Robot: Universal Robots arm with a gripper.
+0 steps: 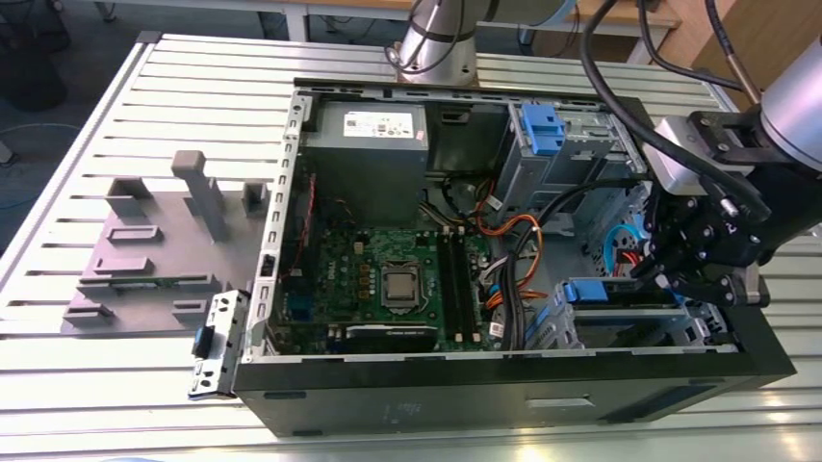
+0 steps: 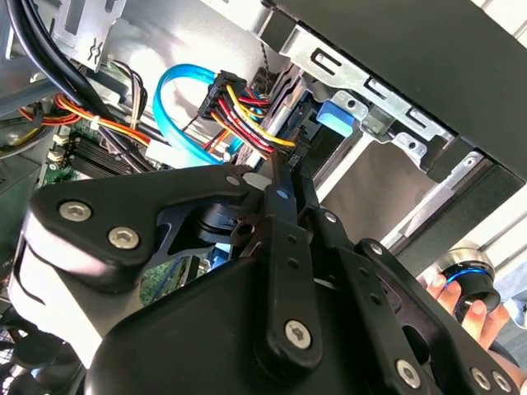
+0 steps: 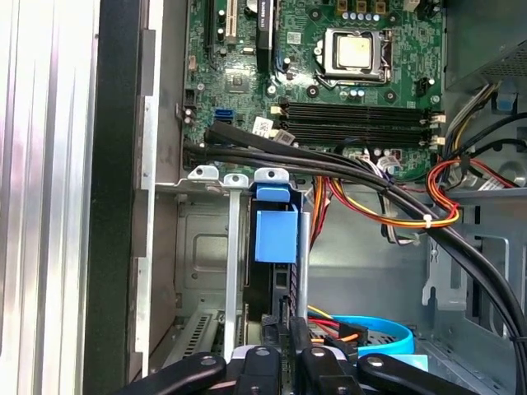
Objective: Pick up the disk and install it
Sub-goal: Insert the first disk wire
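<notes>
— Where do we find the disk (image 3: 276, 234)?
— Standing on edge in the drive cage (image 3: 206, 247), its long axis along the slot and its blue end toward the motherboard (image 3: 313, 82).
— And the hand (image 3: 284, 327)?
— At the disk's opposite end, where we see its fingers drawn close together. The case (image 1: 514, 385) lies open on the table (image 1: 192, 87).

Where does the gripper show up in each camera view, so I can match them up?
Exterior view: the gripper is at the exterior view's right, just beside the blue tab on the drive bay.
Second wrist view: the gripper fills the foreground, pointing down beside the light-blue cable.
First wrist view: the gripper lines up with the tab, next to the light-blue cable.
Shared landmark: the light-blue cable.
</notes>
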